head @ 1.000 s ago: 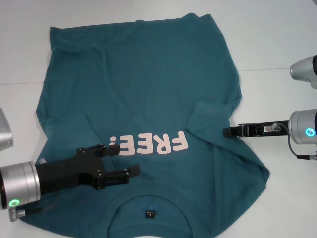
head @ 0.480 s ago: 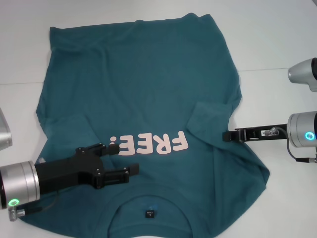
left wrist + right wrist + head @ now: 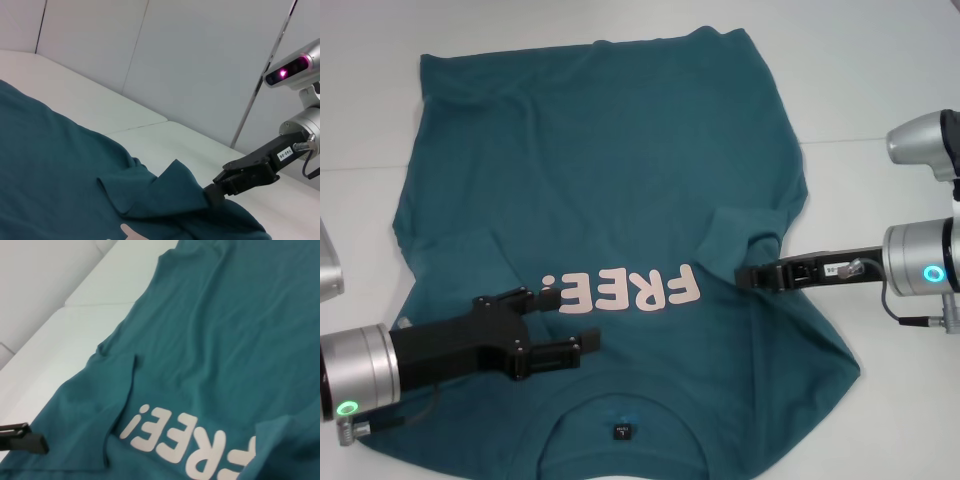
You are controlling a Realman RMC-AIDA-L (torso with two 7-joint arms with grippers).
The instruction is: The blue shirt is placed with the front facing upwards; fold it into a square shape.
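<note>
The blue shirt [image 3: 620, 170] lies front up on the white table, its pale pink "FREE!" lettering [image 3: 630, 290] and black neck label [image 3: 623, 432] near me. Both sleeves lie folded inward over the body. My right gripper [image 3: 748, 275] is shut on the edge of the right sleeve [image 3: 740, 235] and holds it over the chest; the left wrist view shows the right gripper [image 3: 214, 192] pinching that raised fold. My left gripper [image 3: 565, 320] is open just above the cloth beside the lettering, with nothing between its fingers. The shirt [image 3: 240, 330] fills most of the right wrist view.
The white table [image 3: 880, 80] surrounds the shirt, with bare room at the far edge and on both sides. A grey arm joint [image 3: 920, 140] sits at the right edge and another grey part [image 3: 328, 262] at the left edge.
My right gripper has moved left, inward over the shirt, taking the sleeve edge with it. The left gripper has stayed still and open.
</note>
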